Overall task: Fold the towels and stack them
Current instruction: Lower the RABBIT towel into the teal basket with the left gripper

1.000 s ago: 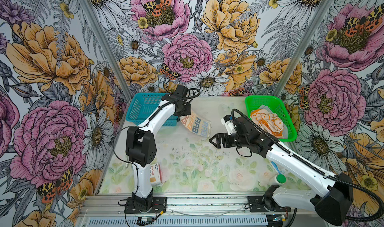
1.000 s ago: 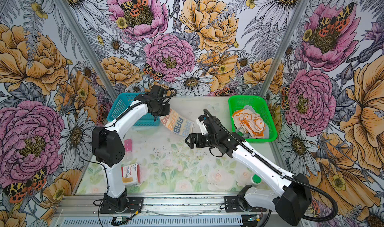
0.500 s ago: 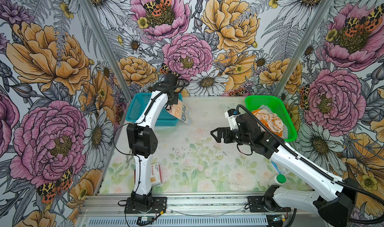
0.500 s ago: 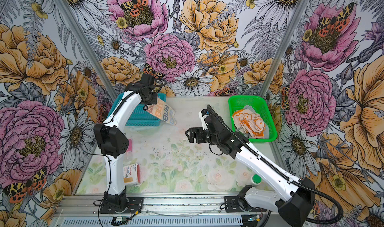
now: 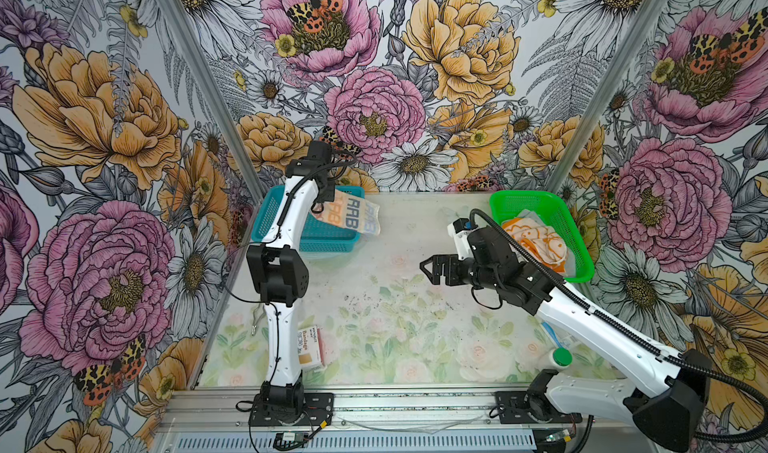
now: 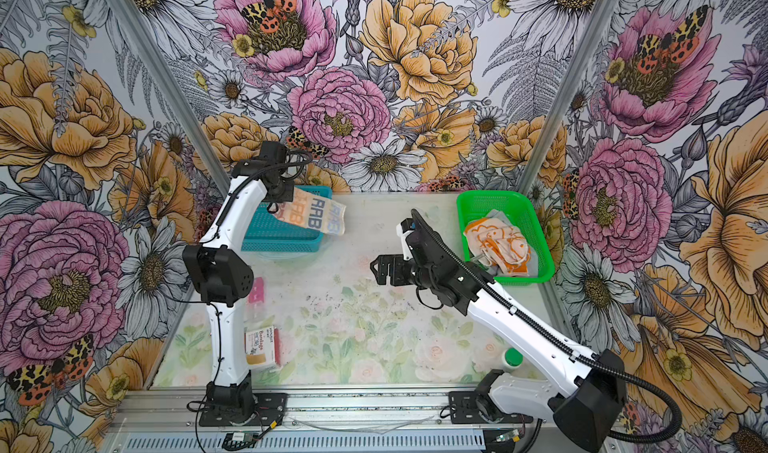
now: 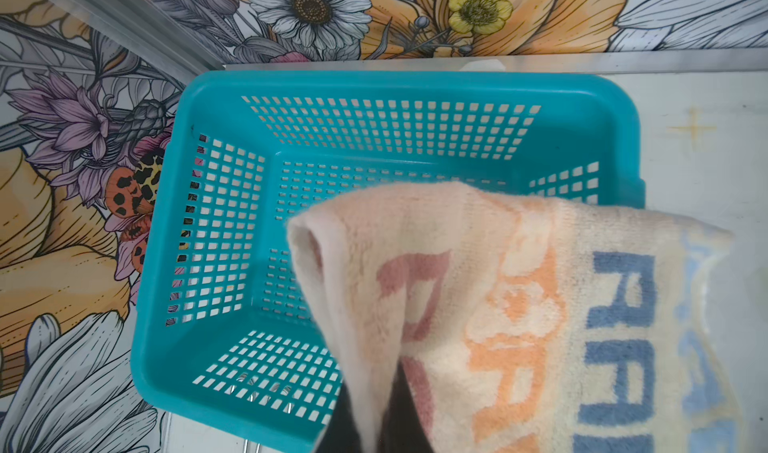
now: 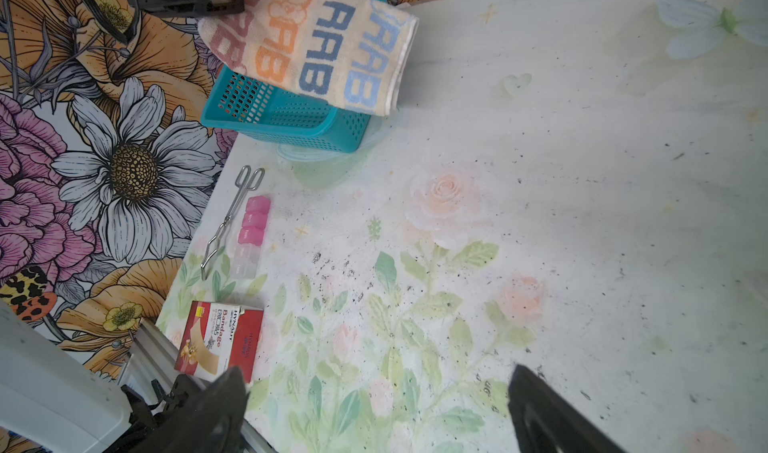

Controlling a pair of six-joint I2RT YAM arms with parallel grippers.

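Note:
A cream towel [image 5: 354,219] [image 6: 321,217] with orange, brown and blue lettering hangs folded in the air over the teal basket [image 5: 328,241] [image 6: 282,243] at the back left. My left gripper [image 5: 327,192] [image 6: 286,192] is shut on one edge of it. In the left wrist view the cream towel [image 7: 519,305] drapes over the left gripper [image 7: 374,424] above the basket's rim [image 7: 199,98]. A white towel [image 5: 536,239] [image 6: 498,243] with orange shapes lies crumpled in the green basket [image 5: 519,197] [image 6: 490,197]. My right gripper [image 5: 430,268] [image 6: 380,270] [image 8: 376,374] stands open and empty above mid-table.
A red-and-white bandage box [image 5: 311,347] [image 8: 220,338] lies by the left arm's base. Metal tongs [image 8: 232,218] and a pink tray [image 8: 253,230] lie along the left edge. A white bottle with a green cap [image 5: 559,357] stands near the right arm's base.
My left gripper has carried the cream towel up and back to the left, from over the table to above the teal basket. The right gripper pulled back slightly and stayed open.

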